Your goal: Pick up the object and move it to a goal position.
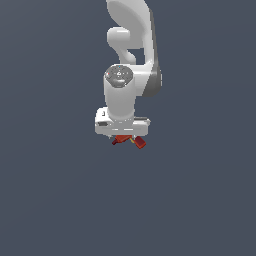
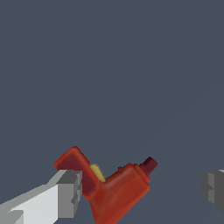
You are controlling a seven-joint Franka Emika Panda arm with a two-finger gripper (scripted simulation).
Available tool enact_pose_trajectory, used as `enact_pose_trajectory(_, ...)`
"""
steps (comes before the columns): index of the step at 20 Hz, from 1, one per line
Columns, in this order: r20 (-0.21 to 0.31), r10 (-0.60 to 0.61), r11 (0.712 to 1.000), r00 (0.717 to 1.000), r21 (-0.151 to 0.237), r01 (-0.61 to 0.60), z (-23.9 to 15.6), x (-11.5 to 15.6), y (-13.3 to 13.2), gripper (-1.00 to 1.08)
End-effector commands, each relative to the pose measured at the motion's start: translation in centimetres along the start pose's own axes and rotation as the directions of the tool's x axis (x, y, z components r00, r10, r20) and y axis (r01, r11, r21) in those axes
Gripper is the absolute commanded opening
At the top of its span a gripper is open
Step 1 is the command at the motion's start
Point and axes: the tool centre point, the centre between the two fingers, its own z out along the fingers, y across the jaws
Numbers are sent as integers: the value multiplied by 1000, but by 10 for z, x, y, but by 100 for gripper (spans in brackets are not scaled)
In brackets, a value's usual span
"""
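Red object [image 2: 116, 192] with yellow patch, dark-red stub; white arm [image 1: 122, 95]

Small red drill-shaped object [image 2: 114, 192], angled body with blocky end, yellow patch at the bend, dark red stub on its nose; lies directly under the wrist.

There is one white arm [image 1: 131, 60], one gripper [image 2: 142, 192] with two grey fingers [image 2: 70, 192], and one small red drill-like object [image 2: 111, 188].

Plain dark grey ground [image 1: 50, 200].
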Motion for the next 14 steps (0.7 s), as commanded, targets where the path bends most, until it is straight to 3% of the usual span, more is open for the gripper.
enact_pose_trajectory(1, 0, 0, 1000, 1000, 0, 0, 0, 0, 0, 108)
enact_pose_trajectory(14, -1, 4, 1000, 1000, 4, -4, -2, 0, 11, 108)
